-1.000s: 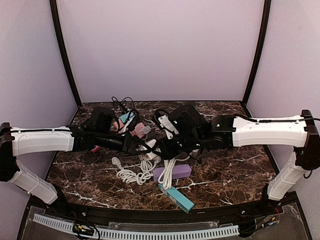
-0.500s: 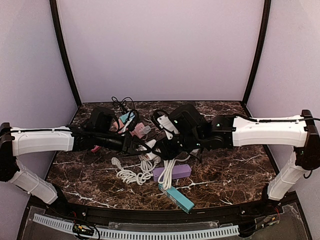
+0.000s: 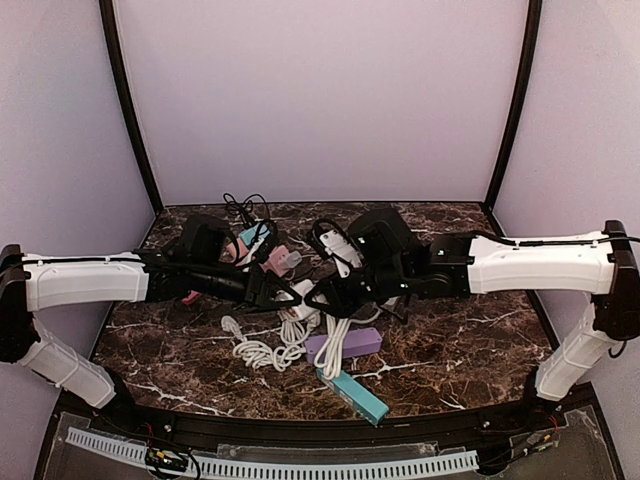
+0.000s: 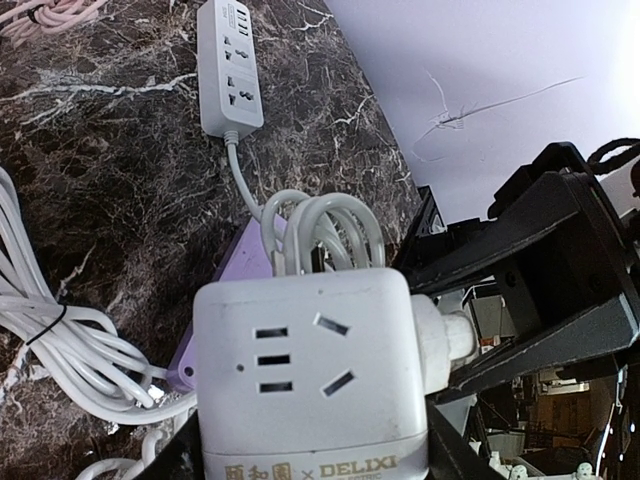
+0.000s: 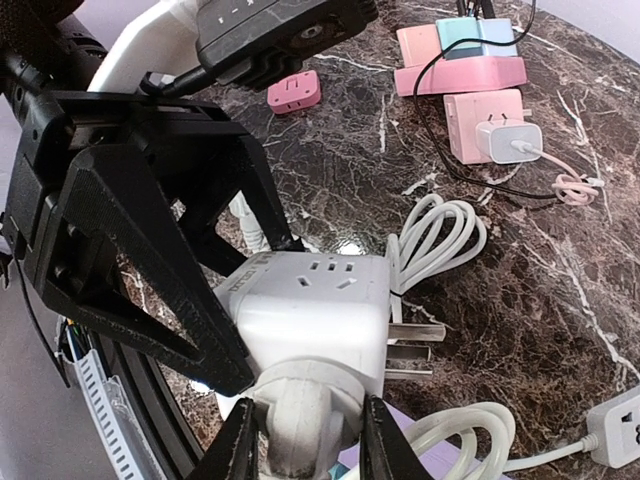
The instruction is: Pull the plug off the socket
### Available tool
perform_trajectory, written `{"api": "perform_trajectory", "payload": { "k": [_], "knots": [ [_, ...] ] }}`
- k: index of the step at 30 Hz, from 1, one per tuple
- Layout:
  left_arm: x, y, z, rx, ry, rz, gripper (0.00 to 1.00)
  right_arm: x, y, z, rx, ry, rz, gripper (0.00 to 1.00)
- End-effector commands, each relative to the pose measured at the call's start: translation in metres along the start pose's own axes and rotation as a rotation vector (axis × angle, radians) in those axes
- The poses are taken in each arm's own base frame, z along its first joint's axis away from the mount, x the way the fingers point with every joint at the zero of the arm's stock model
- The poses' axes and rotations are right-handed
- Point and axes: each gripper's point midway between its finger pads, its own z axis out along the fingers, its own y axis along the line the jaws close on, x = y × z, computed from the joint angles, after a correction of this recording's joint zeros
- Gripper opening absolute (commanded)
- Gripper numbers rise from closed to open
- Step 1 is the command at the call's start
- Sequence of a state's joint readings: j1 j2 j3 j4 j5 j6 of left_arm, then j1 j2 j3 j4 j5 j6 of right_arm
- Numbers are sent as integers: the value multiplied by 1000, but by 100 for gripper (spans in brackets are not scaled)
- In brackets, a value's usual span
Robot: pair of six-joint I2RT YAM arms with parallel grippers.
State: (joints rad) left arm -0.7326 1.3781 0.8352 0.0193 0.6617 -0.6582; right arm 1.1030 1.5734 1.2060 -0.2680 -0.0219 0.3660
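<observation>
At the pull step: left hand (image 4: 310,458) clamps the white socket cube (image 4: 310,360) above the surface (image 4: 100,150), right hand (image 5: 305,445) pinches the plug (image 5: 300,400) seated in its side; next, we judge, a straight outward tug against the left's brace.

White-shelled left arm (image 3: 85,280), right arm (image 3: 540,262), black joints, black cables, angular black left claw (image 5: 262,312), right claw (image 5: 310,425)

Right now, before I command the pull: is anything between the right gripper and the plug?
Nothing visible. The right gripper clasps the plug, which sits in the socket cube held by the left gripper.
</observation>
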Motion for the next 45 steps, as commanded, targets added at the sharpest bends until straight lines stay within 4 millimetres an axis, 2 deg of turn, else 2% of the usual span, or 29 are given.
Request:
{"api": "perform_trajectory", "payload": {
  "k": [1,7,12,16,21,29,33,38,40,45],
  "knots": [
    [-11,-67,-16,222,-13,191,1,4,-24,-3,5,-4,81,0],
    [-15,-60,-14,192,-40,169,1,3,-25,-3,33,-12,85,0],
    [-19,-46,-10,130,-63,101,1,6,-25,-1,158,13,33,0],
    [-19,-34,-5,91,-69,49,1,6,-18,3,237,33,-5,0],
    [-18,-26,-3,70,-72,19,1,8,-4,9,237,45,-8,0],
    [-14,-44,-11,148,-76,104,1,5,-2,2,143,18,59,0],
    [-8,-55,-15,201,-52,157,1,0,-9,-7,41,-23,120,0],
    [-5,-60,-19,221,-47,183,1,1,-14,-10,31,-33,125,0],
    [-6,-58,-18,207,-48,177,1,0,-13,-8,36,-32,119,0],
    [-8,-30,-11,93,-50,92,1,0,-8,-4,100,1,75,0]
  ]
}}
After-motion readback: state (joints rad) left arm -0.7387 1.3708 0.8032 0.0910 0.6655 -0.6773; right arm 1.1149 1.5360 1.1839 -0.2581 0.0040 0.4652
